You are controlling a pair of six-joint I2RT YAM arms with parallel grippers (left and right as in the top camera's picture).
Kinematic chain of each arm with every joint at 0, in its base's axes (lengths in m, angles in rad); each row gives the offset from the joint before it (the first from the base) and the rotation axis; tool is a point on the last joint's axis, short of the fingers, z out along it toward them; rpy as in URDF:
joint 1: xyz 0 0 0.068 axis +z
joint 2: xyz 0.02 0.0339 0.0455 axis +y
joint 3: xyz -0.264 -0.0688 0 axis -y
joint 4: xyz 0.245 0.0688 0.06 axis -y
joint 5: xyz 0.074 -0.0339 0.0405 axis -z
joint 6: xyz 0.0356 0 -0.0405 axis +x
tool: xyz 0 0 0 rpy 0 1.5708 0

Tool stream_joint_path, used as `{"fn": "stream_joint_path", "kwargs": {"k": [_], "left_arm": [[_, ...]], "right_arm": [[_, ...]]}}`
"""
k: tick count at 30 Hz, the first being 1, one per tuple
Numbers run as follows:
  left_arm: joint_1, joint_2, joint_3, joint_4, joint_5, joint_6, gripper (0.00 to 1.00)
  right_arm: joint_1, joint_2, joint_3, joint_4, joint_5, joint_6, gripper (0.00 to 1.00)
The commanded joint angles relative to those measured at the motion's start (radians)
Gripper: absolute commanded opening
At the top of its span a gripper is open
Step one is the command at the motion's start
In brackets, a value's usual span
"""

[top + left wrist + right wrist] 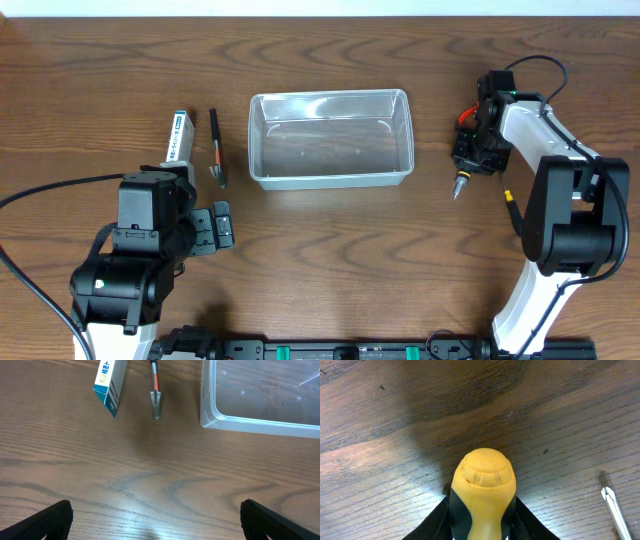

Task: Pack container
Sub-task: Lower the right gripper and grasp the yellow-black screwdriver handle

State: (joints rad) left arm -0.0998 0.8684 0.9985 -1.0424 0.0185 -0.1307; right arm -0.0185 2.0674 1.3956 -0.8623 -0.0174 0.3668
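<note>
— So how far along were we with the packing?

— Hardly begun. The tub (330, 177) sat mid-table (340, 270) between our two arms, and we saw nothing inside it.

— And our grippers?

— Our right gripper (466, 160) was clamped on a yellow-handled screwdriver (482, 475) just right of the tub, with the butt end poking out past the fingers. We could not tell whether it had cleared the wood. Our left gripper (159, 522) hung with its jaws spread wide and nothing in them, near the tub's front left corner but apart from it.

— What was left?

— Everything, by our reckoning: that screwdriver, a thin black tool (216, 150) and a blue-and-white box (179, 137) lying side by side left of the tub, and another small tool (511, 207) beside the right arm.

— Anything in the way?

— Nothing lay between the screwdriver and the tub. We judged only the tub's wall needed clearing.
</note>
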Motion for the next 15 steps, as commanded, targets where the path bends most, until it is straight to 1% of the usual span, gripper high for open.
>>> {"fn": "stream_joint_path", "kwargs": {"k": [1, 2, 3, 15], "left_arm": [[0.004, -0.002, 0.016, 0.0, -0.012, -0.002, 0.98], [0.004, -0.002, 0.016, 0.0, -0.012, -0.002, 0.98], [0.004, -0.002, 0.016, 0.0, -0.012, -0.002, 0.98], [0.004, -0.002, 0.016, 0.0, -0.012, -0.002, 0.98]], "right_arm": [[-0.001, 0.059, -0.044, 0.027, -0.085, 0.003, 0.08], [-0.001, 0.059, -0.044, 0.032, -0.085, 0.003, 0.02], [-0.001, 0.059, -0.044, 0.037, -0.085, 0.003, 0.01], [0.0, 0.059, -0.043, 0.104, -0.085, -0.017, 0.01]]}}
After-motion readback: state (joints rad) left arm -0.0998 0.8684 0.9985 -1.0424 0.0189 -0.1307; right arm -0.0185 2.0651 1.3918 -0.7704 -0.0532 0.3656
